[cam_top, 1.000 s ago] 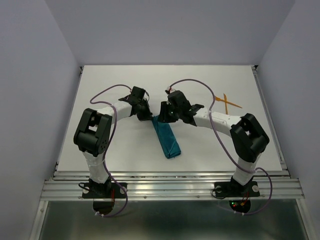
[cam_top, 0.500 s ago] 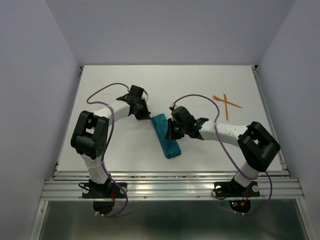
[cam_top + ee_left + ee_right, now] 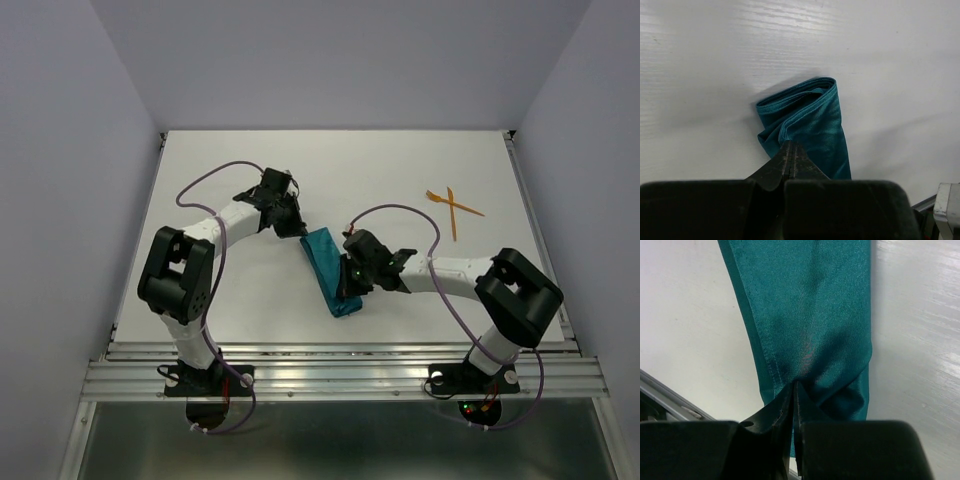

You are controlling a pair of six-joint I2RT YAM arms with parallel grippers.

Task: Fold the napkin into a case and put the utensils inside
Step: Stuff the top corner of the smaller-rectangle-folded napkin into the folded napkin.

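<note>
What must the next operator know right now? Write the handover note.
Left gripper: shut, empty, just above the far end of the napkin.
Right gripper: shut, pinching the cloth close to its near end.
Napkin: folded into a narrow strip, lying diagonally mid-table.
Utensils: crossed on the table, far right, apart from the cloth.
Done: napkin folded to a strip.
Left: finish the case, then put both utensils inside.

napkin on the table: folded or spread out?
Folded. The napkin lies as a narrow strip on the table, and the left wrist view shows stacked, doubled-over layers at its end.
</note>
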